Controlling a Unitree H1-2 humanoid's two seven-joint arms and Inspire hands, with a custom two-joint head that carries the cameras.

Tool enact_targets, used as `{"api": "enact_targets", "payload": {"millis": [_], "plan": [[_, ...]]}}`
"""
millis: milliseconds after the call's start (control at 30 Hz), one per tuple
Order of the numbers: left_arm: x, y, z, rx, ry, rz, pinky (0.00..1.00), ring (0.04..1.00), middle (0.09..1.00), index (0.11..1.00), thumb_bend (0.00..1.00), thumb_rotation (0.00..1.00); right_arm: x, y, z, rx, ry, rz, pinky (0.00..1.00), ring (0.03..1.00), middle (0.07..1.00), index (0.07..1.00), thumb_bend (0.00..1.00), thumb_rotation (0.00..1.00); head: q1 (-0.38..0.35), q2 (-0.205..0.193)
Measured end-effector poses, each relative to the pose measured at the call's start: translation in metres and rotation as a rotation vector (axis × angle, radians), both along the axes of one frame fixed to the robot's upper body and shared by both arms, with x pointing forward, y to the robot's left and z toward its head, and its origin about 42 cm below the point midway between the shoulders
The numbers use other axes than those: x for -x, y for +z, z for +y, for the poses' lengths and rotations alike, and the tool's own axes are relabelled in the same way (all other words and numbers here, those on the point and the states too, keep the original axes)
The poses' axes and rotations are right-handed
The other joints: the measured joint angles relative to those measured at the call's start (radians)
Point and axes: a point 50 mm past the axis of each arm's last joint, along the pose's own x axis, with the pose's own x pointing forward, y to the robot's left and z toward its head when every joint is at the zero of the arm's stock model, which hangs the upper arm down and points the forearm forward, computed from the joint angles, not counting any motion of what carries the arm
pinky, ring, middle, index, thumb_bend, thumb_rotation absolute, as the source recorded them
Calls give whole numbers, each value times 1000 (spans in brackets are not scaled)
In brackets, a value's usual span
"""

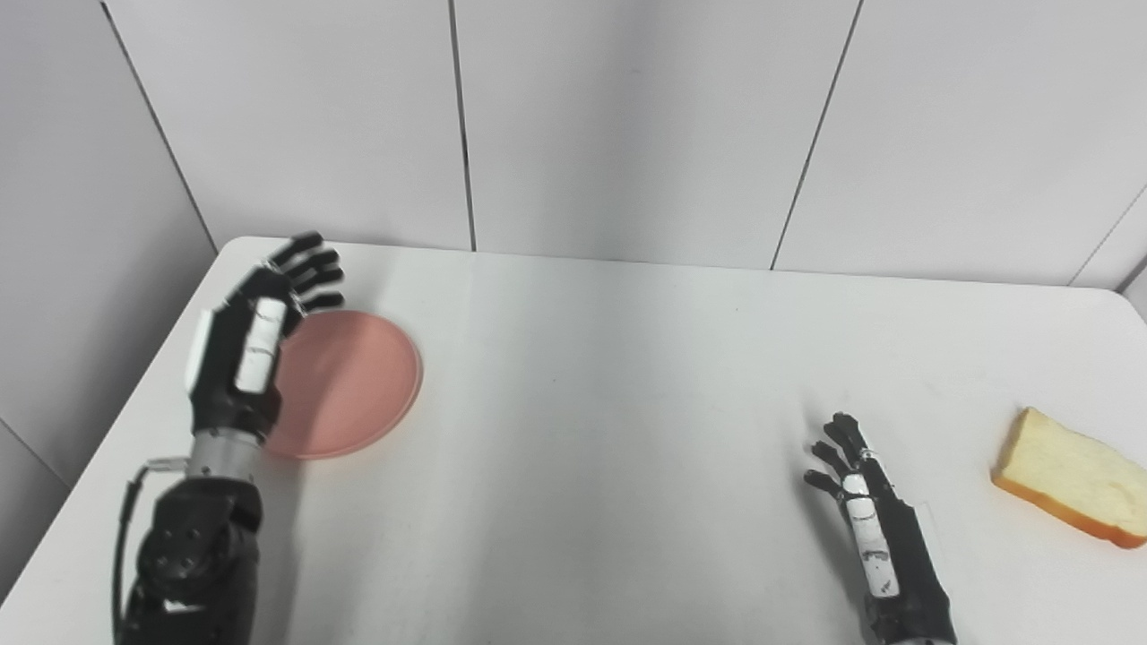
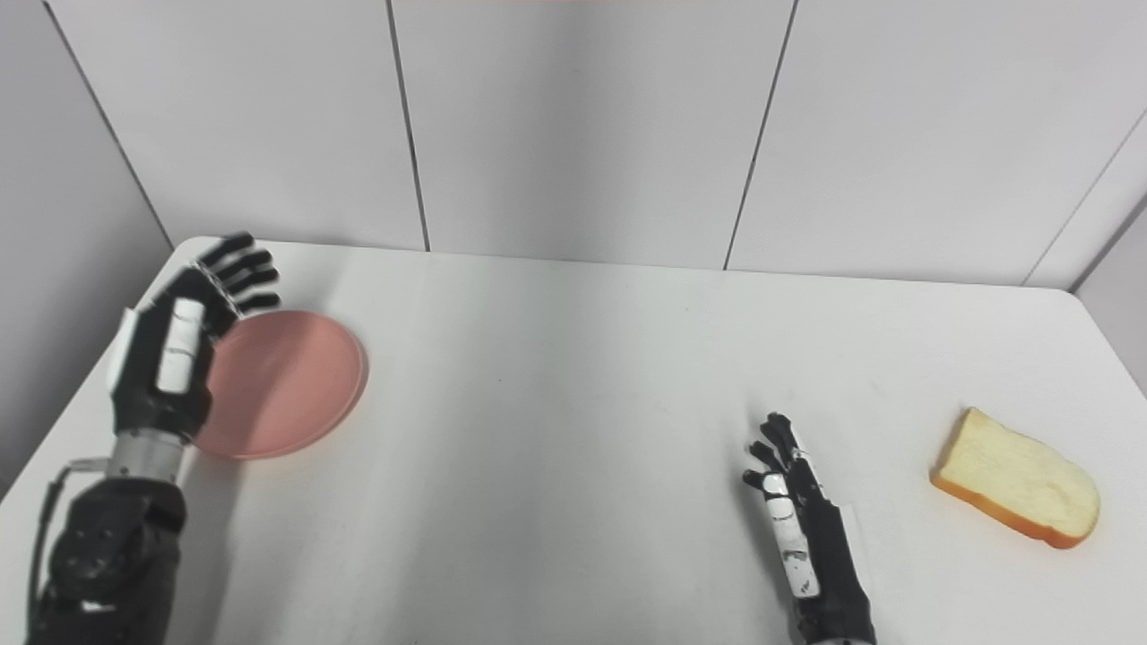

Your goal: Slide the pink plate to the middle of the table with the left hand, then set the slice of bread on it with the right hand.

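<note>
Your left hand (image 1: 255, 336) hangs open, fingers spread, holding nothing, poised at the outer far edge of the pink plate (image 1: 354, 385); whether the palm touches the rim cannot be told from either eye view. The plate lies flat on the table (image 1: 609, 430), just inboard of that hand and far off toward the left corner, so the slide has not begun. It looks thin, rigid and light, likely smooth plastic on a slick white top: expect it to skate easily and possibly spin if you push off-centre. Set the fingers against the rim on the hand's own side, low on the edge, and push through the plate's centre line toward the open middle. Avoid pressing down on the near lip, which could tip it. Your right hand (image 2: 793, 511) rests low near the table, fingers loosely extended, empty. The slice of bread (image 2: 1017, 488) lies outboard of it, well apart, crust edge facing you. It looks soft and crushable; take it across the crust sides with a gentle pinch.
</note>
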Motion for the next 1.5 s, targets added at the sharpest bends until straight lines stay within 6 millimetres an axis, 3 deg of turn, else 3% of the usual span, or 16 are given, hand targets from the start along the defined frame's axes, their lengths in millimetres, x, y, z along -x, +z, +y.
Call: {"api": "enact_targets", "payload": {"millis": [100, 233, 367, 467, 767, 867, 933, 1067, 1233, 1367, 1500], "plan": [[-10, 21, 12, 18, 36, -48, 673, 737, 746, 706, 892, 800, 0, 0, 0, 0, 0, 0, 851, 875, 921, 926, 737, 1000, 0, 2], [-19, 25, 32, 19, 89, -29, 682, 741, 737, 713, 841, 808, -1, 0, 1, 0, 4, -1, 843, 875, 919, 920, 733, 1000, 0, 3], [-23, 14, 52, 41, 152, 23, 730, 764, 752, 737, 820, 808, -1, 0, 1, 0, 4, -1, 834, 869, 916, 918, 730, 1000, 0, 3], [-30, 0, 64, 80, 197, 74, 703, 758, 747, 733, 790, 792, 0, 0, 0, 2, 3, 1, 833, 867, 914, 920, 733, 1000, -3, 5], [-45, -30, 74, 127, 232, 147, 671, 740, 733, 721, 781, 764, 0, 0, 1, 2, 7, -1, 827, 861, 908, 919, 731, 1000, -12, 15], [-46, -50, 79, 165, 248, 194, 619, 710, 719, 711, 798, 757, 0, 1, 1, 2, 7, -4, 837, 868, 910, 923, 728, 1000, -12, 17], [-48, -64, 82, 194, 258, 225, 638, 697, 700, 699, 853, 740, 1, 1, 1, 2, 6, -4, 841, 866, 909, 922, 733, 1000, -14, 17], [-52, -85, 88, 214, 278, 264, 613, 676, 680, 686, 862, 734, 2, 1, 1, 2, 6, -4, 824, 855, 907, 921, 732, 1000, -17, 20], [-67, -84, 97, 244, 294, 256, 612, 668, 685, 721, 838, 740, 2, 2, 1, 8, 6, -5, 820, 850, 907, 918, 747, 1000, -20, 29], [-71, -84, 101, 243, 294, 253, 620, 671, 695, 738, 738, 754, 2, 2, 1, 7, 7, -6, 820, 848, 906, 919, 755, 1000, -21, 34], [-70, -85, 101, 249, 277, 246, 619, 701, 699, 728, 777, 751, 3, 2, 1, 8, 6, -5, 809, 840, 910, 919, 762, 1000, -25, 38]]}}
